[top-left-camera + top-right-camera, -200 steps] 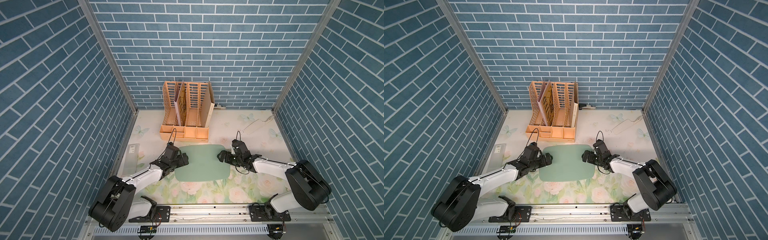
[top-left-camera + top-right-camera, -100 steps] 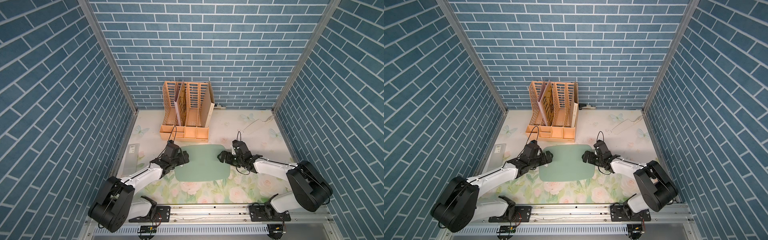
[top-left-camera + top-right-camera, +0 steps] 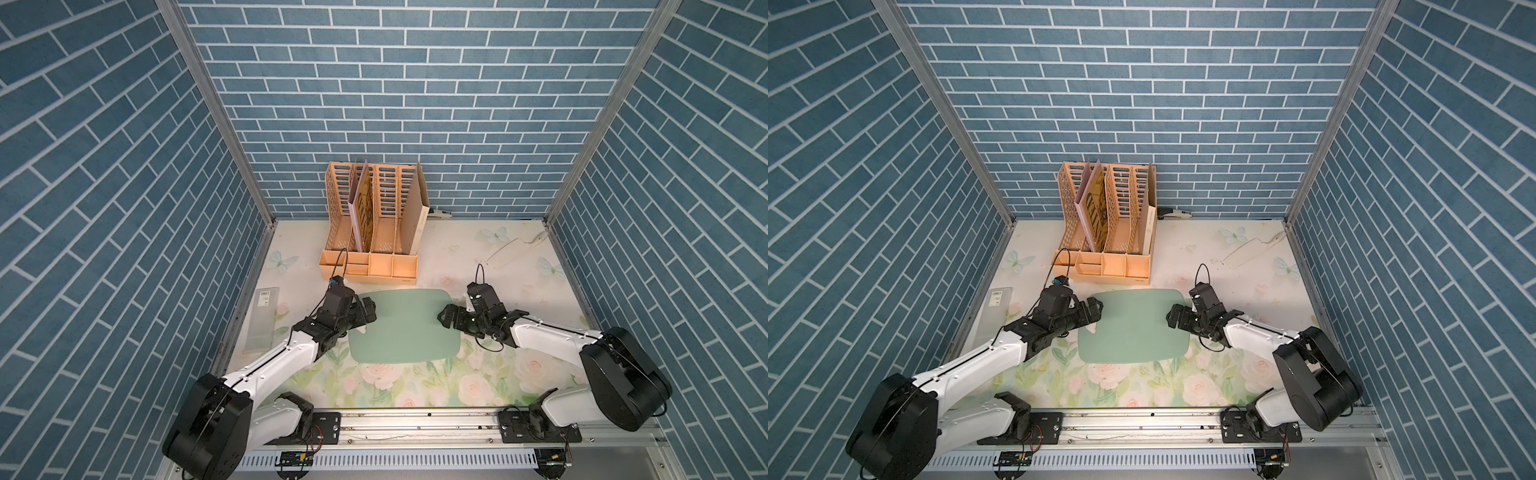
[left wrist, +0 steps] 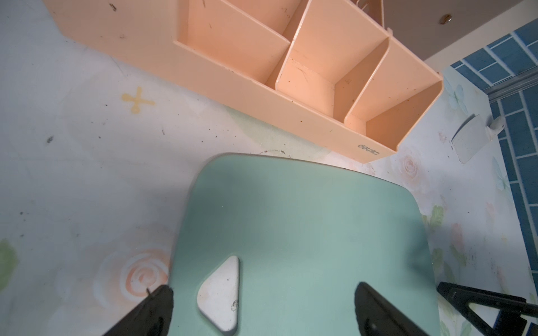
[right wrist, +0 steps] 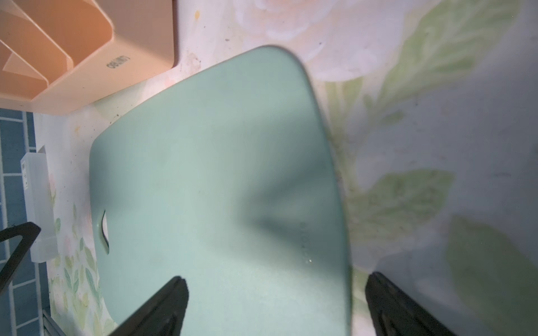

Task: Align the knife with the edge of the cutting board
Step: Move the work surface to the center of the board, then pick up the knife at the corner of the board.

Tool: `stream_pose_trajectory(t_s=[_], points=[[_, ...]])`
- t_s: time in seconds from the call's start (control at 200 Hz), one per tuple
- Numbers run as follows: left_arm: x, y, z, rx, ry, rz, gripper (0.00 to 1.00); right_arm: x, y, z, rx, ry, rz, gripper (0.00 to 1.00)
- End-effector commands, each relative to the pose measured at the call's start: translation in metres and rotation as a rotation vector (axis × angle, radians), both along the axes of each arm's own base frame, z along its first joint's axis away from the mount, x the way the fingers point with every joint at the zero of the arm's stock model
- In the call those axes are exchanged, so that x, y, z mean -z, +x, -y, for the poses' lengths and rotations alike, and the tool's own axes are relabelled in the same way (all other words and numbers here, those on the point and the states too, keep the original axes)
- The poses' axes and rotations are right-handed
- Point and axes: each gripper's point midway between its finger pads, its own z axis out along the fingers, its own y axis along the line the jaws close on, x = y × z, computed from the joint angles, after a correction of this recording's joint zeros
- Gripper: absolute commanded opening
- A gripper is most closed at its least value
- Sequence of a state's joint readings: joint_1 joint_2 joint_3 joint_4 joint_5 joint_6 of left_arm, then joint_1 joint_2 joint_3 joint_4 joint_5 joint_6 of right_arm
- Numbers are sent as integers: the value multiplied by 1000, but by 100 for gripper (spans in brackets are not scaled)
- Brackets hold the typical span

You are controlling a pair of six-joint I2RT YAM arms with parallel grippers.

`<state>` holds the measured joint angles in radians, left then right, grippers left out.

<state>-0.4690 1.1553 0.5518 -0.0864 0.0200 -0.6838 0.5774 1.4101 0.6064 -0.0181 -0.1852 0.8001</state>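
The pale green cutting board lies flat in the middle of the table, with its triangular hole at its left short end. The knife, whitish with a slim handle, lies far off at the back right near the wall, also seen in the left wrist view. My left gripper hangs open over the board's left end, straddling the hole. My right gripper is open over the board's right end, one finger past its edge. Neither holds anything.
An orange file organizer stands just behind the board. A grey flat box with a barcode label lies along the left wall. A small stapler-like item sits by the back wall. The enclosure walls are close on three sides.
My left gripper has risen slightly over the board's left end. The right arm, the board and the knife have not visibly moved.
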Motion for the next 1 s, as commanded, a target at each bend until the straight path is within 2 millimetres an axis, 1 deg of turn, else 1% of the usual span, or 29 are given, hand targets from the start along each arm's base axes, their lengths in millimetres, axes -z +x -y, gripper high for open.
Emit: stream_pose_trajectory(t_s=[0.0,0.105,0.17,0.22,0.315,0.38,0.465,0.5,0.58,0.66,0.72,0.74,0.79,0.855,0.945,0.995], points=[[-31,3,3,8,-18,41,100,-14,8,21,29,-47,38,98],[-56,5,-2,2,0,84,100,-35,23,42,67,-55,84,98],[-68,4,-8,-5,28,103,100,-45,32,55,89,-68,104,98],[-74,0,-13,-6,59,102,100,-52,39,66,108,-76,114,99],[-90,-5,-21,6,102,129,100,-69,57,84,152,-74,143,98],[-103,-8,-27,6,128,153,100,-80,74,100,209,-77,165,98],[-116,-13,-33,5,152,185,100,-89,96,118,288,-87,186,98],[-120,-14,-35,6,159,195,100,-93,108,126,318,-87,197,98],[-119,-17,-39,10,183,198,100,-97,134,146,389,-97,206,97],[-113,-20,-42,10,199,193,100,-97,159,169,459,-125,196,97],[-111,-21,-41,16,194,195,100,-97,178,183,492,-131,193,97],[-110,-21,-40,21,192,195,100,-99,184,192,522,-149,198,97],[-110,-20,-38,28,186,199,100,-95,198,210,585,-172,186,97],[-107,-20,-38,30,190,192,100,-79,211,233,677,-193,128,96],[-103,-20,-36,36,186,183,100,-63,227,259,784,-247,77,94],[-102,-21,-36,39,183,183,100,-59,238,271,833,-293,70,93]])
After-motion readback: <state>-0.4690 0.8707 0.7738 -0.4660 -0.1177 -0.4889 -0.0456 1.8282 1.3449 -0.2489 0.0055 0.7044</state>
